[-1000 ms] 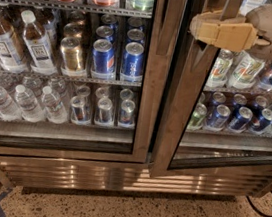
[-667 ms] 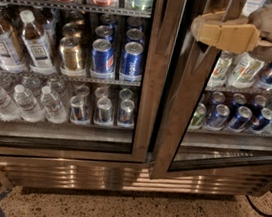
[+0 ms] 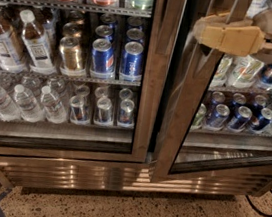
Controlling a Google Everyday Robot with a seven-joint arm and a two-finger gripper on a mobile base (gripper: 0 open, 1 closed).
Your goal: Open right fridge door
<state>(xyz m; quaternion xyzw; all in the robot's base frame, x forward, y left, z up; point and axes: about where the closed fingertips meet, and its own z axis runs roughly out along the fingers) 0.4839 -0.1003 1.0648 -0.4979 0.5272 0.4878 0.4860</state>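
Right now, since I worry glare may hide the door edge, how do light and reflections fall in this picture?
Camera view: interior light shines through the steel-framed glass right fridge door, its frame showing soft sheen only; bright reflected streaks cross the ribbed stainless-steel grille beneath; the tan tool, at that door's frame upper right, is evenly lit; the speckled floor lies dimmer.

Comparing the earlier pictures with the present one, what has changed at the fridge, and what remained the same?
The right fridge door has swung further outward; its free edge leans more and the dark gap beside it is wider. The gripper, at that edge near the top, shifted slightly right with it. The left door and the drinks stayed put.
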